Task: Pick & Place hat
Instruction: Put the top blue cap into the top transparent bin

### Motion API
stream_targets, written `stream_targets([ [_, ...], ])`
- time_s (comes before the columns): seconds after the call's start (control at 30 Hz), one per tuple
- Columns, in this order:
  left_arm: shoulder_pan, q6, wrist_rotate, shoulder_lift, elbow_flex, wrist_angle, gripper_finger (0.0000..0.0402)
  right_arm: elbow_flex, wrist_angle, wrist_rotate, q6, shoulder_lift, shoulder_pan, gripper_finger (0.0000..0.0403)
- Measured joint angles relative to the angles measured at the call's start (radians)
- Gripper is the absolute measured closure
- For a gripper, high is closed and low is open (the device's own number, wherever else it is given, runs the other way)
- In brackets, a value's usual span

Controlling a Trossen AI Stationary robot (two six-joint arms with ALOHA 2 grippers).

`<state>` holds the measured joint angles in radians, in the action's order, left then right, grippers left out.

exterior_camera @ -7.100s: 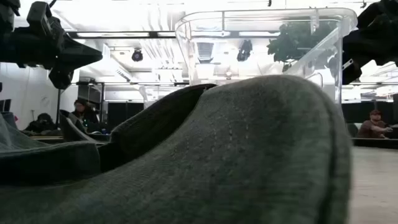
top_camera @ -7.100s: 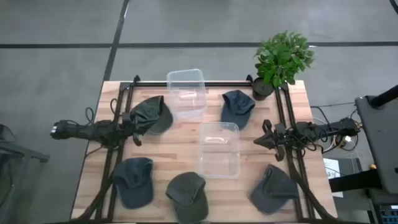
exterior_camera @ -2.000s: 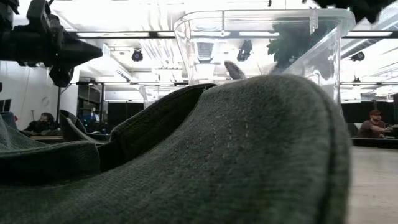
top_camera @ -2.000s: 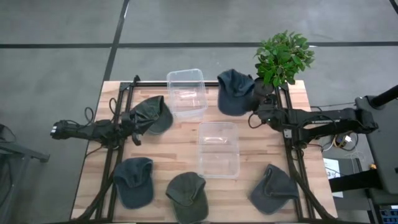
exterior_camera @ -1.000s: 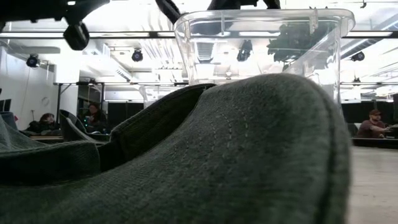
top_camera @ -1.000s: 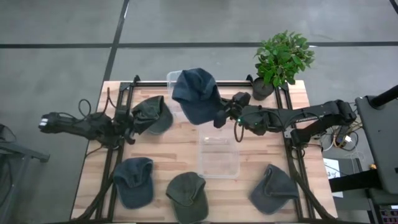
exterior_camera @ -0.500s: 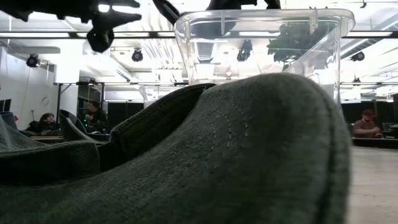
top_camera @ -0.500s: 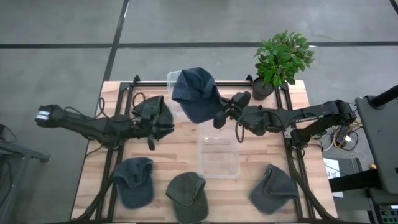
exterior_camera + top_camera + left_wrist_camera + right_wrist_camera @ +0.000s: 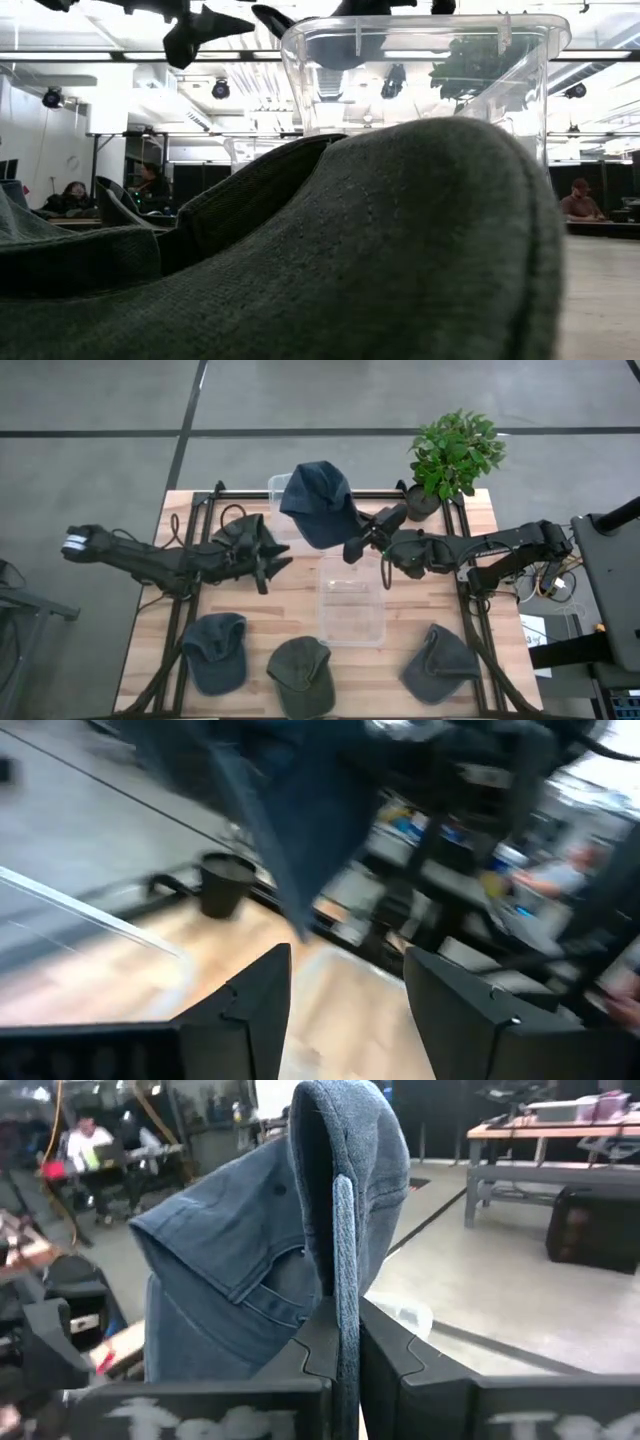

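Observation:
A blue hat hangs in the air over the far clear container, with my right gripper shut on it; it also fills the right wrist view. My left gripper stands open above the table between a dark green hat and the middle clear container. Nothing is between its fingers. The dark green hat lies on the table under the left arm. In the low view the left gripper shows at the top left. My right gripper pinches the blue hat's brim edge between its two fingers. The fingers come roughly level from the table's right side. The hat stands out beyond the fingertips, lifted clear of the table and over the far container.
Three more hats lie along the near edge; one of them fills the low view's foreground. A potted plant stands at the far right corner. Black frame rails run along both sides.
My left gripper has gone toward the table's right edge, away from the dark green hat and toward the middle container, and has opened. My right gripper has moved up and in over the far container with the blue hat lifted clear.

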<state>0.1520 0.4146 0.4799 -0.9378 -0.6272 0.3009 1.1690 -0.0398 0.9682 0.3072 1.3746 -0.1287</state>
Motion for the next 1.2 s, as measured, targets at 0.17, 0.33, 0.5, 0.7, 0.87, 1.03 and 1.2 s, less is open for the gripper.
stream_targets([
  [0.17, 0.000, -0.008, 0.158, -0.042, -0.014, 0.000, 0.0213, 0.000, -0.068, 0.004, -0.034, 0.002, 0.000, 0.0390],
  [0.33, -0.002, -0.038, 0.184, -0.080, -0.043, 0.063, 0.0213, 0.000, -0.087, 0.004, -0.031, 0.003, 0.000, 0.0390],
  [0.5, -0.002, -0.102, 0.184, -0.120, -0.091, 0.067, 0.0213, -0.001, -0.099, 0.046, -0.052, 0.017, 0.000, 0.0390],
  [0.7, -0.003, -0.153, 0.191, -0.155, -0.132, 0.066, 0.0213, -0.001, -0.129, 0.056, -0.064, 0.026, 0.000, 0.0390],
  [0.87, -0.019, -0.153, 0.201, -0.170, -0.146, 0.066, 0.0213, 0.000, -0.199, 0.056, -0.124, 0.033, -0.004, 0.0390],
  [1.03, -0.039, -0.122, 0.208, -0.171, -0.147, 0.066, 0.0213, 0.000, -0.212, 0.056, -0.150, 0.034, -0.012, 0.0390],
  [1.2, -0.059, -0.097, 0.213, -0.171, -0.147, 0.085, 0.0213, 0.000, -0.227, 0.056, -0.151, 0.037, -0.018, 0.0390],
])
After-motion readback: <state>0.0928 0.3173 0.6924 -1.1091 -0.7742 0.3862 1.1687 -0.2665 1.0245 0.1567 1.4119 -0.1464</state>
